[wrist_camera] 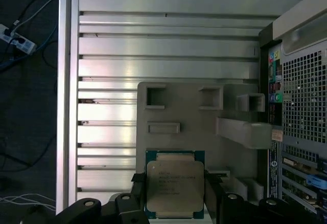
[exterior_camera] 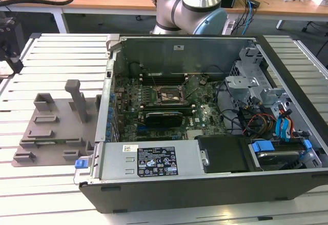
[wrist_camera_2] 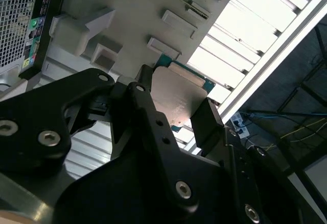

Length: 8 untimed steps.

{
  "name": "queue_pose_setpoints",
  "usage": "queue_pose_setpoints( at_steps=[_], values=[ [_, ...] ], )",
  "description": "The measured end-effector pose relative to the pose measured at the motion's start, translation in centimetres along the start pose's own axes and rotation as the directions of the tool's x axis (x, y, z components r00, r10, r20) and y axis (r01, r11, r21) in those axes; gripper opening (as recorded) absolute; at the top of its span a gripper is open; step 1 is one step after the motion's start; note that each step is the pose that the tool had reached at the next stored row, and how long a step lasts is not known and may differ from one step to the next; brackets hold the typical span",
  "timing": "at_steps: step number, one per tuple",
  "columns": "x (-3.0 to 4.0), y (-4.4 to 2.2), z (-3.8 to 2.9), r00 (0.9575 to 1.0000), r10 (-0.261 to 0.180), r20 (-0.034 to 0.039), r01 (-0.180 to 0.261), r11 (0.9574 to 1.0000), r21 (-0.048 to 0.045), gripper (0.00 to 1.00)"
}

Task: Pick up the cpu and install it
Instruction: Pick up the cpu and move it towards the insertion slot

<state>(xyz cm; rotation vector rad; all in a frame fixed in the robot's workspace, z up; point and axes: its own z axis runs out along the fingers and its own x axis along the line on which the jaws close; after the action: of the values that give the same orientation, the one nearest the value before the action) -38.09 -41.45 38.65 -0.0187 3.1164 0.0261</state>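
two black fingers [wrist_camera: 137, 185] of the gripper [wrist_camera: 175, 196] are closed on opposite edges of the cpu [wrist_camera: 175, 182], so the chip is held, its metal plate facing the first wrist view. in both wrist views it hangs over one edge of the grey tray [wrist_camera: 179, 112], and by the look of it it is lifted well clear. the tray lies on the slatted desk [exterior_camera: 61, 56] just beside the open case [exterior_camera: 205, 197], on the exterior view's left. inside the case the socket [exterior_camera: 166, 96] sits mid-board, well apart from the tray.

the pick looks done, so the step in hand is the carry. i judge that three things matter for doing it well.

- the grip is on two thin edges only, so the squeeze should be firm enough that the chip cannot slide, but no harder — the green board under the plate is likely brittle.
- the chip should ride level and square between the fingers, since any twist here would probably become a misfit at the socket.
- the travel should be smooth and high enough to clear the case wall [exterior_camera: 106, 107], with no jolt that could shift the chip.

whether the chip's corner mark matches the socket cannot be told from here.
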Motion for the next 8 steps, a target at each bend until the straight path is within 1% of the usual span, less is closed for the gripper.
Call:
queue_pose_setpoints(
  at_steps=[1,3,4,6,8],
  values=[
    [-0.01,0.02,-0.36,1.0000,0.000,0.0000,0.000,1.0000,0.0000,0.55],
    [-0.01,0.02,-0.67,1.0000,0.000,0.0000,0.000,1.0000,0.0000,0.55],
    [-0.03,0.04,-1.10,1.0000,0.000,0.0000,0.000,1.0000,0.0000,0.55],
    [-0.04,0.05,-1.70,1.0000,0.000,0.0001,0.000,1.0000,-0.0001,0.55],
    [-0.05,0.06,-1.96,1.0000,0.000,0.0000,0.000,1.0000,0.0000,0.55]
  ],
)
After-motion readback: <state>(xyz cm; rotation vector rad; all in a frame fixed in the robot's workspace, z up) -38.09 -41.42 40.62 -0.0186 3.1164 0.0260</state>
